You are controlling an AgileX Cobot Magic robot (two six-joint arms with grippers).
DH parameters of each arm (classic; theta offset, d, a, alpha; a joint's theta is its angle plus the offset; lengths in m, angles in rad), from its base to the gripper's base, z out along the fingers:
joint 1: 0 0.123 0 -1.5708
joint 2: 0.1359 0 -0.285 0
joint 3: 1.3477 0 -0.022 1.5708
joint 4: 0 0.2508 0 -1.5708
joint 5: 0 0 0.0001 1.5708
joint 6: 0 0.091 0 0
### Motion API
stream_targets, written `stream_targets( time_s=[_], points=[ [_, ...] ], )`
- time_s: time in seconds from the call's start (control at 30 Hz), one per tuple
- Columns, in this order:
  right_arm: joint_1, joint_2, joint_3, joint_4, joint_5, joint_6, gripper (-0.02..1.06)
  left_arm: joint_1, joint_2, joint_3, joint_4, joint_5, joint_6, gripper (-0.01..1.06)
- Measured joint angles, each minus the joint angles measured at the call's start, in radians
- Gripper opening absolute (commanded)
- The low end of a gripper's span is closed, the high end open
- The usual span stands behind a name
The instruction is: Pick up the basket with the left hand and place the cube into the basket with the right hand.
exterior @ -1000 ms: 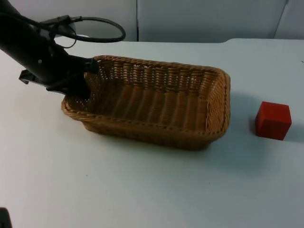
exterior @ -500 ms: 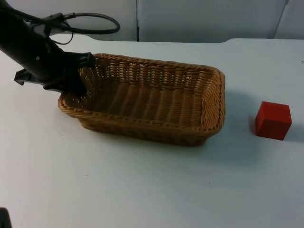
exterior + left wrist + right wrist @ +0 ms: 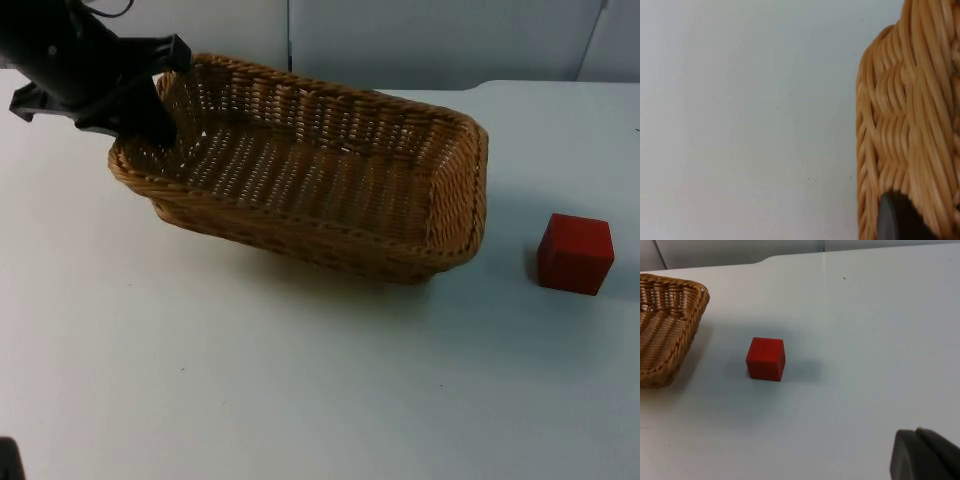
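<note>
Soft, even light is falling from overhead onto the white worktop [image 3: 300, 400], leaving it bright without any hard glare, and the basket [image 3: 330, 190] is casting a faint, diffuse shadow beneath its near wall while the red cube [image 3: 765, 358] is throwing a pale grey one to its side. Up close, the wicker weave [image 3: 910, 125] is looking slightly smeared, and the dark fingertip [image 3: 897, 220] of the left hand is sitting blurred and out of focus.
</note>
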Motion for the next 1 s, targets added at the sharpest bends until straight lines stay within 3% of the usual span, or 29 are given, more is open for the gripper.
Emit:
stream_targets(
  time_s=[1.0],
  points=[
    [0.000, 0.000, 0.000, 0.000, 0.000, 0.000, 0.00, 0.000, -0.045, 0.000, 0.002, -0.014, -0.002, 0.00]
  ],
)
